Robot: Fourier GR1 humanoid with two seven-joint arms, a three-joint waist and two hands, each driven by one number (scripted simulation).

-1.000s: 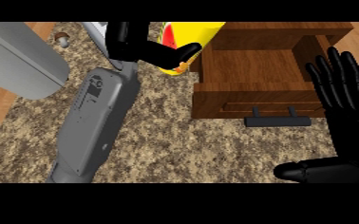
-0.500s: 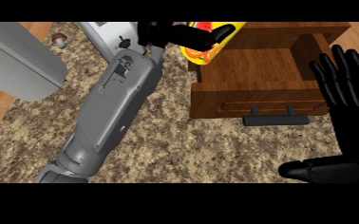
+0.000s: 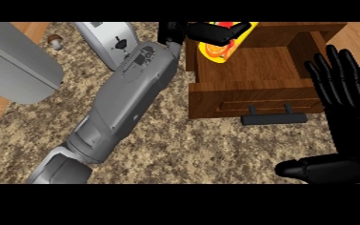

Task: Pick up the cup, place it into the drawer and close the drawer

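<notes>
At the table's (image 3: 175, 148) far left edge lies a grey rounded slab (image 3: 25, 71), with a small brown mushroom (image 3: 55, 40) just beyond it near the back left corner. Next along the back edge stands a grey appliance (image 3: 105, 40), a toaster by its look, partly covered by the left forearm, which slants up from the near left part of the table toward the back.

The left robot hand (image 3: 204, 32) is clenched around the cup (image 3: 225, 47), a yellow one with red and orange markings, its fingers curled over the upper part. A second ago hand and cup hung left of the drawer's side wall, over the speckled table; half a second ago they had reached the wall. Now the cup is across it, tilted, above the back left corner of the open wooden drawer (image 3: 267, 76). Whether its base touches the drawer floor cannot be told.

That shift means the carry is all but finished: what seems to remain is lowering the cup, letting go, and drawing the arm clear of the left wall before any push. The tilt is worth watching, since a cup released at a lean may roll inside.

The drawer's front panel faces the table's near edge, its dark handle (image 3: 274, 118) standing out from it. At the far right, the right robot hand (image 3: 341, 88) rests released, fingers straight and pointing up, beside the drawer's right side, unmoved across the three moments.
</notes>
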